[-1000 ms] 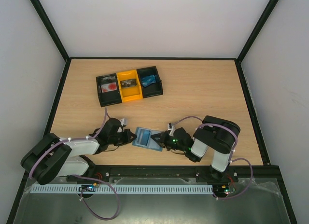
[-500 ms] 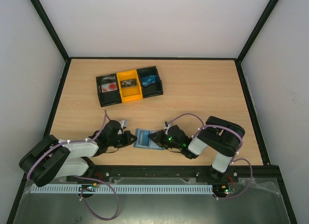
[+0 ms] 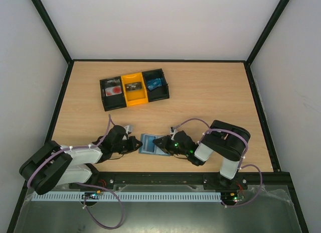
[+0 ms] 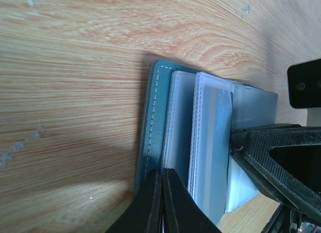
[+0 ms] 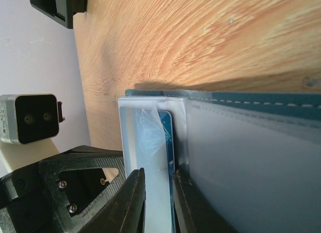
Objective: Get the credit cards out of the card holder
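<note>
Since a second back, my right gripper (image 3: 161,143) has slid left across the overhead view onto the card holder (image 3: 149,142), low centre, and its jaws have parted a crack. They straddle the clear sleeve (image 5: 143,137) and the edge of the blue credit card (image 5: 168,135), not visibly clamped. My left gripper (image 3: 134,142) is closed, tips pressing the holder's stitched edge. If I pinch sleeve with card, the whole holder may drag from under those tips. Farther up sits the three-compartment tray (image 3: 138,101).
</note>
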Robot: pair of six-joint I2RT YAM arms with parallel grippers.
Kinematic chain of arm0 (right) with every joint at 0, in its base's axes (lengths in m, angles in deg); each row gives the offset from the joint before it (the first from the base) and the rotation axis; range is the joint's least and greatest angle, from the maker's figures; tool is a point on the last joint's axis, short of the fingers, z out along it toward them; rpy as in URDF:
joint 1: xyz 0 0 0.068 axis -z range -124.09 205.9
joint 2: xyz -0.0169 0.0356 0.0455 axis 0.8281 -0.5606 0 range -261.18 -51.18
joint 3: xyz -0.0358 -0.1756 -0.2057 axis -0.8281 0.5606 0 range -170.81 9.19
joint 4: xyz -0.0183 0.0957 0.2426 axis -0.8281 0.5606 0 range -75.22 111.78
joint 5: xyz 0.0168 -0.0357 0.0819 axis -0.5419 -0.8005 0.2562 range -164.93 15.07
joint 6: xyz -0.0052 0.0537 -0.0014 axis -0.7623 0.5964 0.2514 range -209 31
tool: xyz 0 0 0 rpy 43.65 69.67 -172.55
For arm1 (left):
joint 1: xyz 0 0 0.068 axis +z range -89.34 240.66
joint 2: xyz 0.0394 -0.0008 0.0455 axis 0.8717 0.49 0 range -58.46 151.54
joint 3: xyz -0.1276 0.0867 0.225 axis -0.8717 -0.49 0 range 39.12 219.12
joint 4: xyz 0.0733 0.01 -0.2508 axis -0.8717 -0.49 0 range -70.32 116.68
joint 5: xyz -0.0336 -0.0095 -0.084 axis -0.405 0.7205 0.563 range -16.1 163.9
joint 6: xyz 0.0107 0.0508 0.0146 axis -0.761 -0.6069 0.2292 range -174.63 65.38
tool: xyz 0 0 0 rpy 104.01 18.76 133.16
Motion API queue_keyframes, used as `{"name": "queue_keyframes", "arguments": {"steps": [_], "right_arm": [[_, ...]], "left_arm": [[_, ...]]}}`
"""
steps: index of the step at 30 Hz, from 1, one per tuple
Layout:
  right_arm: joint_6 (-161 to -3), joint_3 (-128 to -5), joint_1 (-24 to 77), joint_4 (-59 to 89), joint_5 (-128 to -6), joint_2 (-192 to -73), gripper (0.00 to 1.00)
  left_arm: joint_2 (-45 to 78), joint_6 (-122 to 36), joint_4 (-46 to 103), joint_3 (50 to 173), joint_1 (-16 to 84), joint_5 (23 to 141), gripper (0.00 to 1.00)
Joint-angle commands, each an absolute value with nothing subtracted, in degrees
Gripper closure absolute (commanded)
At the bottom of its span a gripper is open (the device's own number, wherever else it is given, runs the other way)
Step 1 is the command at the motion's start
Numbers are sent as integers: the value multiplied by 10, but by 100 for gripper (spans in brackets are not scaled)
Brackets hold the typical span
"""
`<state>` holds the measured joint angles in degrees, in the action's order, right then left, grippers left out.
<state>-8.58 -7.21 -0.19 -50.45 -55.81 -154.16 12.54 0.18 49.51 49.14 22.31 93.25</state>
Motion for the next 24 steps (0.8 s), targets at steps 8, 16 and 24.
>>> {"name": "queue_keyframes", "arguments": {"steps": [8, 16, 24], "right_arm": [[-78, -57, -11, -556, -565, -1551, 98], [-76, -38, -11, -567, -578, -1545, 98], [-84, -34, -11, -542, -590, -1524, 98]], "left_arm": [[128, 0, 422, 478, 215, 912, 97], [103, 15, 403, 481, 215, 894, 97], [94, 16, 394, 479, 215, 891, 97]]}}
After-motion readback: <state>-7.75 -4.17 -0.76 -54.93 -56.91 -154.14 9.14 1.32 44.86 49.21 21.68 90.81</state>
